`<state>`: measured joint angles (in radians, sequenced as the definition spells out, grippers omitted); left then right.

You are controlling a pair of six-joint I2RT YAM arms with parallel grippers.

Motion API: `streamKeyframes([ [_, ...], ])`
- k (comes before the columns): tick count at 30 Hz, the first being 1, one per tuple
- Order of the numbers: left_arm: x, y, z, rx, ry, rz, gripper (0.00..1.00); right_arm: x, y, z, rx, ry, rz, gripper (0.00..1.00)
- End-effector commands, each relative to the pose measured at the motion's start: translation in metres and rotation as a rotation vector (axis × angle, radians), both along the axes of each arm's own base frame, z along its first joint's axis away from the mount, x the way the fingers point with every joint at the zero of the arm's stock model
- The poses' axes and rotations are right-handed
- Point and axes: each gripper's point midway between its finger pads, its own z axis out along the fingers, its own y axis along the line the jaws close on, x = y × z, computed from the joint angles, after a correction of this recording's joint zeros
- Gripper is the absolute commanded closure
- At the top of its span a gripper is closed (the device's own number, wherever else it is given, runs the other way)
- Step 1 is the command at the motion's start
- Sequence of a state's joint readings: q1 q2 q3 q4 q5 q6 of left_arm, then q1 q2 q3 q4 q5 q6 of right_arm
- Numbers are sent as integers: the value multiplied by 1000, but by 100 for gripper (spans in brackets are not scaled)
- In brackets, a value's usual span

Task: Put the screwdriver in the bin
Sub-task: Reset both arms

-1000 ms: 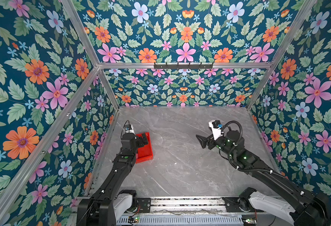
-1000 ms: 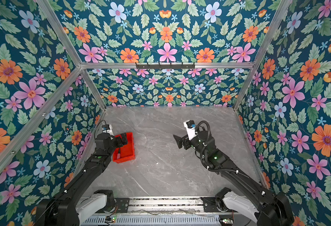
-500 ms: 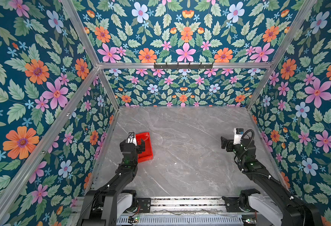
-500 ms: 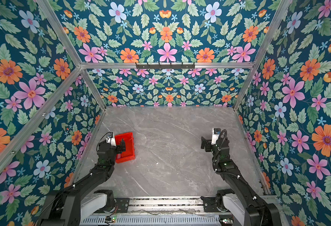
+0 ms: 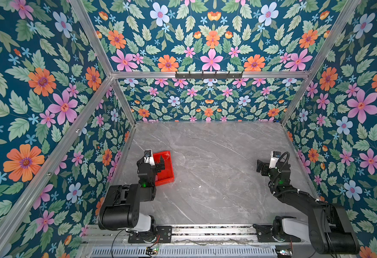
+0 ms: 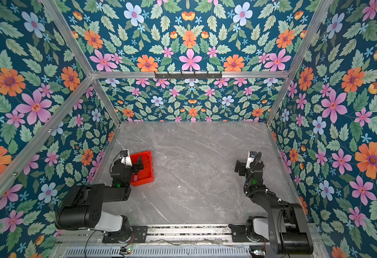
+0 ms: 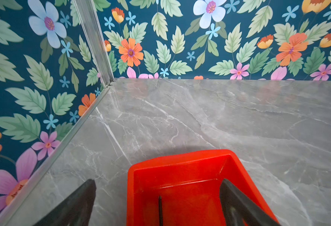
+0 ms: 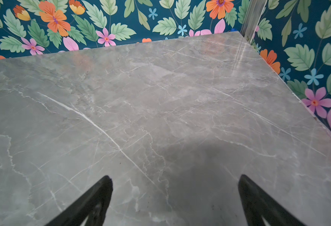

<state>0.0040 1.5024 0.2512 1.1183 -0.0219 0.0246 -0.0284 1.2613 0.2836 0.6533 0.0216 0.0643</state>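
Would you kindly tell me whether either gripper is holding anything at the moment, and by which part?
Nothing is held: the left gripper and right gripper are both open and empty; the screwdriver lies in the bin.

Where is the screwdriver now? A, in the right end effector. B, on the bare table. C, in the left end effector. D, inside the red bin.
D: the screwdriver shows its thin black shaft lying on the floor of the bin, and the left end effector stands open, gripping nothing.
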Motion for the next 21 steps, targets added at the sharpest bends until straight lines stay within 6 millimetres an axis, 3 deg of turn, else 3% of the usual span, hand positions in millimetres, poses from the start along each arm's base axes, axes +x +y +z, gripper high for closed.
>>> streamKeyframes([
  [1,9,-6,8,-32,-67,-30,1,19,2,17,-2,-96,21,1],
  [6,16,-4,1,-35,-38,-19,0,26,4,1,13,-55,44,1],
  [21,16,-3,0,-31,-34,-13,0,26,3,1,13,-59,38,1],
])
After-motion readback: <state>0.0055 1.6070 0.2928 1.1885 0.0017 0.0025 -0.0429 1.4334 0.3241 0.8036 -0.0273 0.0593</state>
